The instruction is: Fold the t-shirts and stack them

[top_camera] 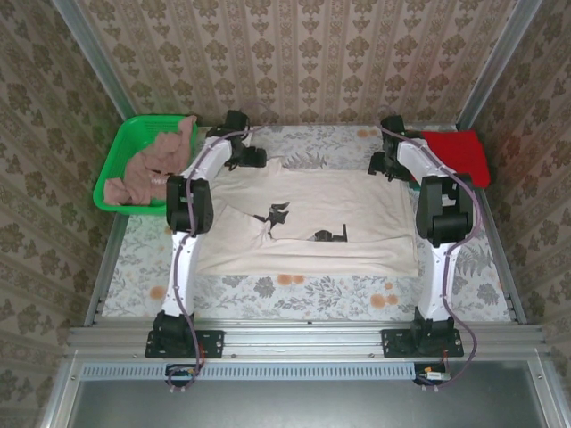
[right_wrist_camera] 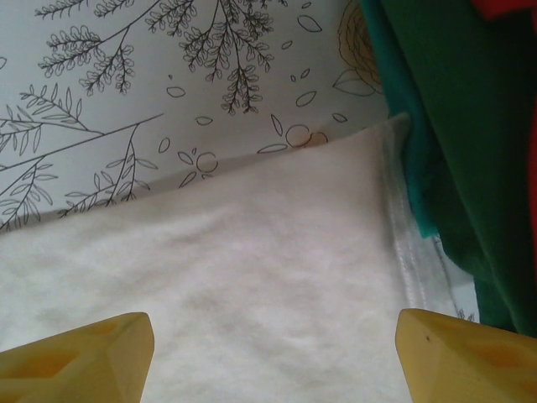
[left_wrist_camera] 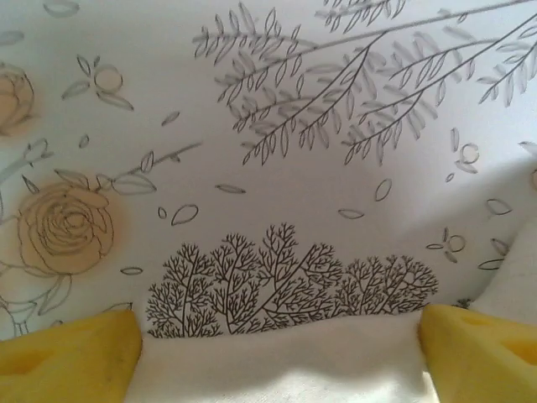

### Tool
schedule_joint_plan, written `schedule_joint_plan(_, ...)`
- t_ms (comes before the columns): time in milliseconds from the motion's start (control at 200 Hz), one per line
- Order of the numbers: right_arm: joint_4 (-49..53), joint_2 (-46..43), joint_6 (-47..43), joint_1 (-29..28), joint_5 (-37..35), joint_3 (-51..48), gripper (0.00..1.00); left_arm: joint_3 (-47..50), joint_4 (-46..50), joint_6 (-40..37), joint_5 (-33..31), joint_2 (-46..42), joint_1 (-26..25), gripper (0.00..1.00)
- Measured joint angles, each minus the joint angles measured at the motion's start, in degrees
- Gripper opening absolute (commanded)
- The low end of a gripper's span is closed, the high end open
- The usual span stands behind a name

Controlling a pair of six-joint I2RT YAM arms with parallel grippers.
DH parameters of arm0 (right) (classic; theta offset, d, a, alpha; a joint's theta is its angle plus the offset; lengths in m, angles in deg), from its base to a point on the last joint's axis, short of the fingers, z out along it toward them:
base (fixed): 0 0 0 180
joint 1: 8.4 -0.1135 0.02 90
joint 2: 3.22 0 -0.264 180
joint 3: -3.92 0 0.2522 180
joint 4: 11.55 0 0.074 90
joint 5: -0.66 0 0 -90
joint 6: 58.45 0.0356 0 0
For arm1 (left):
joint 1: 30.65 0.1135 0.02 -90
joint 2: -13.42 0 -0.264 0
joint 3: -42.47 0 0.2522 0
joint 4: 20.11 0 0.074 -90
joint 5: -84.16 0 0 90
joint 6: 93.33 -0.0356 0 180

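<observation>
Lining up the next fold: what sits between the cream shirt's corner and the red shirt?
The dark green t-shirt, in the right wrist view, running along the cream t-shirt edge, with the red t-shirt just past it.

A cream shirt (right_wrist_camera: 252, 285) lies under the wide-spread right claw (right_wrist_camera: 273, 340); a green shirt (right_wrist_camera: 470, 126) sits at two o'clock.

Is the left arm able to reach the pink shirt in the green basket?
Probably yes. The pink shirt lies heaped in the open-topped basket just left of the left arm, with nothing between them, and the left gripper is open.
</observation>
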Motion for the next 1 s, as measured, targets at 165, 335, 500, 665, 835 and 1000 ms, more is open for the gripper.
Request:
schedule_joint_plan(165,3.2,5.8,-1.0,0.0,-0.7,8.3,0.78,5.2,-2.7,0.8,2.7,-2.3,2.5,0.32)
schedule_joint_plan(335,8.9,12.9,-1.6,-0.1,-3.0,17.9,0.71,7.0,-3.1,1.0,5.7,-3.2,5.0,0.15)
schedule_joint_plan(500,11.2,14.4,-2.0,-0.3,-3.5,19.0,0.57,7.5,-2.7,0.9,7.8,-3.7,5.6,0.05)
schedule_joint_plan(665,11.9,14.4,-2.6,-0.4,-4.1,19.2,0.36,9.7,-2.1,0.7,8.9,-6.0,5.9,0.00)
schedule_joint_plan(835,11.9,14.4,-2.8,-0.5,-4.1,19.2,0.52,16.3,-2.6,0.7,10.0,-12.0,7.4,0.00)
schedule_joint_plan(1000,11.4,13.6,-2.8,-0.5,-4.1,18.3,0.55,18.7,-3.1,0.5,10.1,-15.0,9.1,0.00)
